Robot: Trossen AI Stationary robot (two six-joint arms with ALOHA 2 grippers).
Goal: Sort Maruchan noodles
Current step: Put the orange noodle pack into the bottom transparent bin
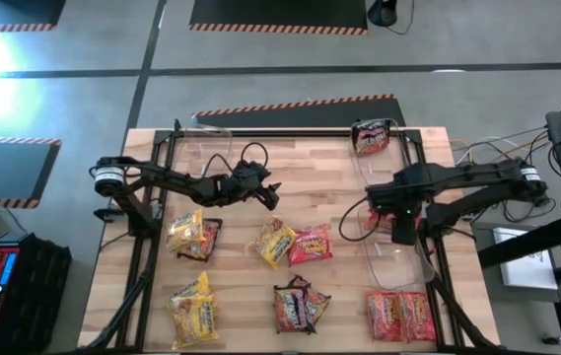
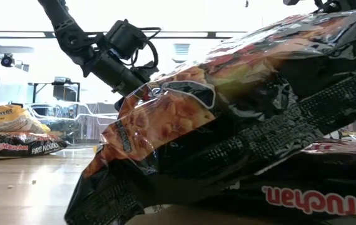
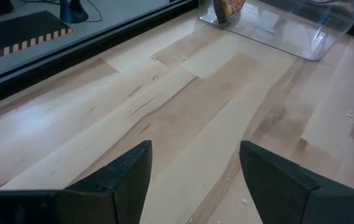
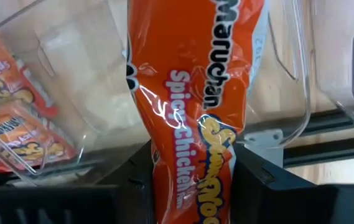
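Right gripper (image 4: 192, 180), near the table's right edge, is clamped on a red-orange Maruchan packet (image 4: 192, 93) held above a clear bin (image 4: 58, 93), seemingly for sorting. Left gripper (image 3: 192, 180) hovers over bare table (image 3: 183, 112), fingers apart and empty.

My desk (image 1: 329, 192): pale wood planks, smooth matt finish, visible grain. Spicy chicken packet (image 4: 195, 118) in my right hand (image 4: 192, 186): glossy crinkly orange plastic. Bins (image 4: 71, 87): clear hard plastic, shiny. My left hand (image 3: 195, 180): matt black fingers (image 3: 127, 177).
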